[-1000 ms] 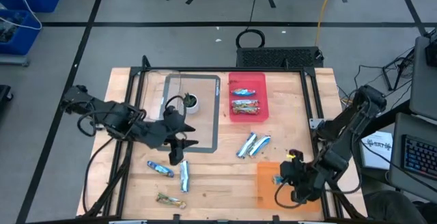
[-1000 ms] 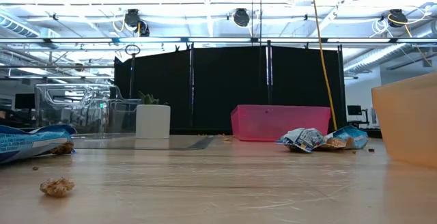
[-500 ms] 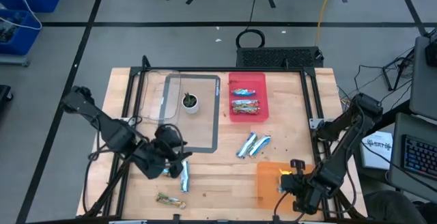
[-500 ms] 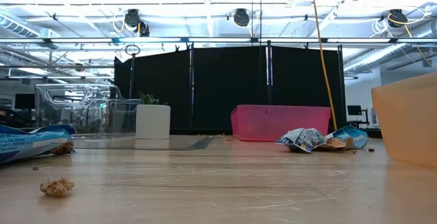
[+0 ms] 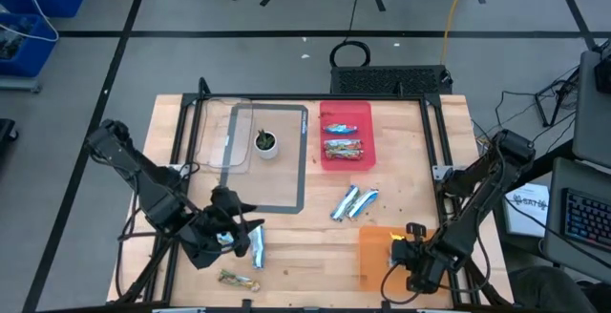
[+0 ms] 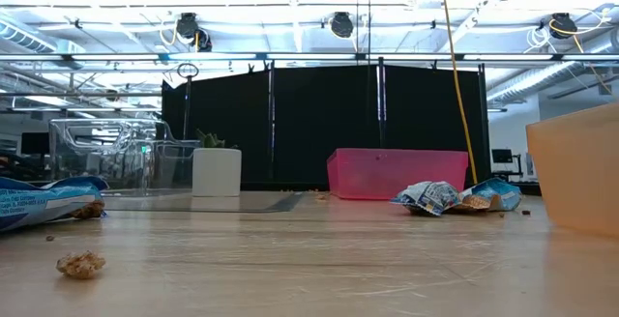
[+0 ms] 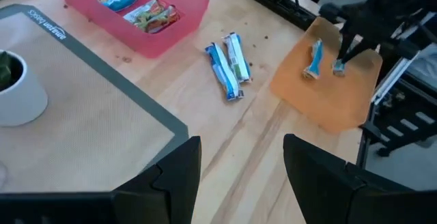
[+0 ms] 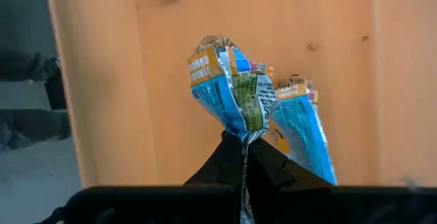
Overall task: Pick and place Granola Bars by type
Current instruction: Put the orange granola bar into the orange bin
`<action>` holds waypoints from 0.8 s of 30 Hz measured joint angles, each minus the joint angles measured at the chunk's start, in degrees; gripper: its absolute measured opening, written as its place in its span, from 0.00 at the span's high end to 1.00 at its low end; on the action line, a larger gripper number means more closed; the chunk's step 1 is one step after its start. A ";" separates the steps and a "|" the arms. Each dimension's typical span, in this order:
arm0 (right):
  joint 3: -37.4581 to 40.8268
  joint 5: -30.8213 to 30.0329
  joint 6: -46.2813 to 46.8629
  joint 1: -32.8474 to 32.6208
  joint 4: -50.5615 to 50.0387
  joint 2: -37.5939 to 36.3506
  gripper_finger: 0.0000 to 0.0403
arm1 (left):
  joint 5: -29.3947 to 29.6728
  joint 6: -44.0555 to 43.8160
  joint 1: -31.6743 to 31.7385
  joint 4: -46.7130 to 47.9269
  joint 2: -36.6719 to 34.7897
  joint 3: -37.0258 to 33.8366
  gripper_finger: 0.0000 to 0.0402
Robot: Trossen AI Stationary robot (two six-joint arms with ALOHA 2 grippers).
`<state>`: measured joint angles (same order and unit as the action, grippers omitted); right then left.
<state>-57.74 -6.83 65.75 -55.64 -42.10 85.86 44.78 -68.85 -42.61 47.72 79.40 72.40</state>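
Observation:
My right gripper (image 5: 399, 252) hangs over the orange bin (image 5: 374, 267) at the table's near right and is shut on a blue-and-silver granola bar (image 8: 229, 80). A second blue bar (image 8: 300, 135) lies on the bin floor. My left gripper (image 5: 235, 240) is about half open, over the near left of the table beside a blue bar (image 5: 258, 247). A brownish-gold bar (image 5: 239, 279) lies near the front edge. Two blue bars (image 5: 352, 201) lie mid-table. The pink bin (image 5: 346, 134) holds several bars. My right gripper pinches the blue-and-silver bar by its crinkled end (image 8: 243, 136) between the two fingertips, coming from above and pointing down into the orange bin. The bar stands out beyond the fingertips, over the bin floor. Whether its far end touches the floor, I cannot tell.
A small potted plant (image 5: 266, 142) stands on a grey-bordered mat (image 5: 286, 165), with a clear container (image 5: 215, 132) to its left. Crumbs (image 6: 80, 264) lie on the wood near the front. Bare wood shows between the mid-table bars and the near edge.
My left gripper has moved from over the mat toward the table's near edge and slightly left, coming over the blue bars at the near left. My right gripper has shifted a little toward the near edge over the orange bin.

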 joint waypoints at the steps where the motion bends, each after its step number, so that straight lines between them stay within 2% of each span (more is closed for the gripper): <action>1: 1.12 0.50 0.50 0.02 1.46 0.00 1.00 | 0.41 -0.75 -0.27 -0.06 0.00 -0.20 0.47; 6: 6.66 3.71 2.63 0.00 8.04 0.02 1.00 | 2.03 -3.57 -1.54 -0.06 0.00 -0.97 0.47; 12: 7.94 6.93 2.57 0.04 8.71 0.00 0.99 | 2.39 -10.10 -3.12 0.53 0.00 -1.68 0.47; 18: 7.94 8.68 2.69 0.02 8.73 -0.04 0.88 | -0.53 -18.00 -3.78 0.48 0.07 -3.35 0.47; 24: 7.94 10.12 1.82 0.02 8.88 -0.04 0.74 | -7.53 -21.37 -4.21 0.09 0.13 -6.27 0.47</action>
<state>-49.80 3.29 67.57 -55.61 -33.22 85.82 37.25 -90.21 -46.82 47.81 79.53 66.13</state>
